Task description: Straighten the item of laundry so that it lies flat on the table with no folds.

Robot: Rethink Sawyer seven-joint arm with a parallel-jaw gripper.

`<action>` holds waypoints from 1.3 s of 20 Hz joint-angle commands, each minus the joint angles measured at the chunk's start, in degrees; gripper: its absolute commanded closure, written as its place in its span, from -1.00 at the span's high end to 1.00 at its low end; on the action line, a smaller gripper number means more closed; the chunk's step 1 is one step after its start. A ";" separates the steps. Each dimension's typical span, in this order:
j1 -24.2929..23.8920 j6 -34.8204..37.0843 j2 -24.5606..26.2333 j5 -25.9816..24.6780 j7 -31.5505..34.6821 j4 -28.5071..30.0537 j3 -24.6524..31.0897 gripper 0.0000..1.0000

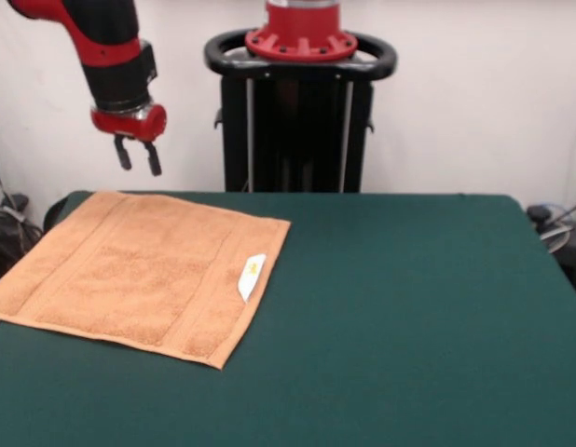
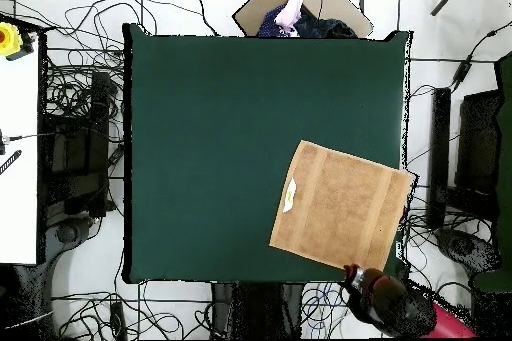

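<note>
Orange-tan terry towel (image 1: 139, 270) spread flat on green surface (image 1: 409, 317), below empty pincer (image 1: 138, 155) with fingers slightly spread.

The gripper (image 1: 139, 155) is hanging in the air with its two short dark fingers (image 1: 123, 152) pointing down and standing a little apart, nothing between them. The red and black arm (image 1: 106, 51) is reaching down to it from above. Directly below the jaws, and clear of them, the orange-tan towel (image 1: 139, 270) is lying spread out flat on the green table (image 1: 409, 317), its far edge sitting just under the fingertips. Its woven border bands are running along the sides. Below the jaws and off to the side nearer the pedestal (image 1: 297, 102), a small white tag (image 1: 252, 276) is resting on the towel's edge. The pedestal is standing beside the jaws, well apart.
</note>
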 commanded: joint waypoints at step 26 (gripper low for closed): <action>23.18 -6.14 -9.68 14.23 12.13 -0.64 -1.04 1.00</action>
